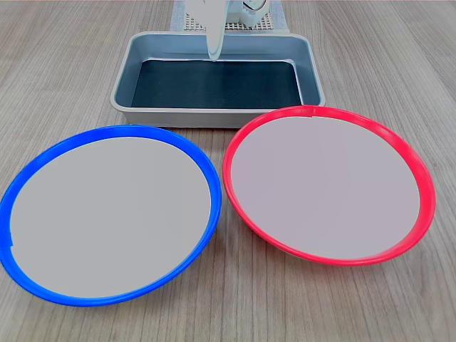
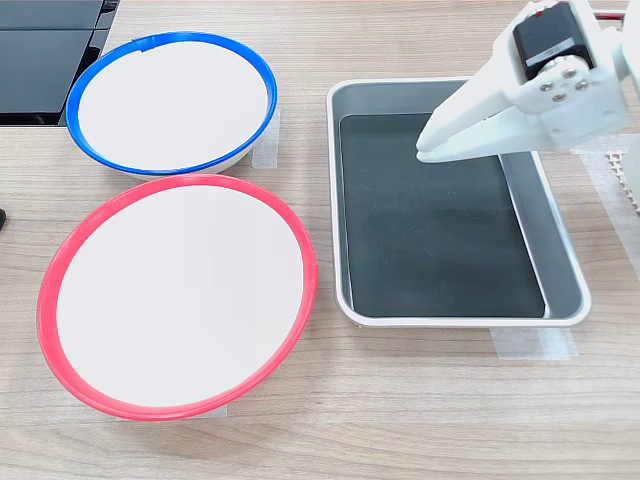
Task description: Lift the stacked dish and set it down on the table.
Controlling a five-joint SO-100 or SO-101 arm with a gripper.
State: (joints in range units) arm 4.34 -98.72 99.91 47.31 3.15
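Note:
The stacked dish, a red-rimmed plate (image 1: 328,185) (image 2: 180,295), lies flat on the wood-grain table (image 1: 71,71) (image 2: 450,420), with nothing on it or under it. It is on the first exterior view's right and the second exterior view's lower left. My white gripper (image 1: 214,53) (image 2: 425,152) hangs over the grey tray, well away from the dish. Its fingers meet at the tip with nothing between them.
A blue-rimmed plate (image 1: 107,214) (image 2: 170,100) lies beside the red one, rims nearly touching. The grey tray (image 1: 214,114) (image 2: 450,320) with its dark bottom holds nothing. Pale tape strips (image 2: 530,345) sit by the tray and the blue plate. A black object (image 2: 40,50) is at the second exterior view's top left.

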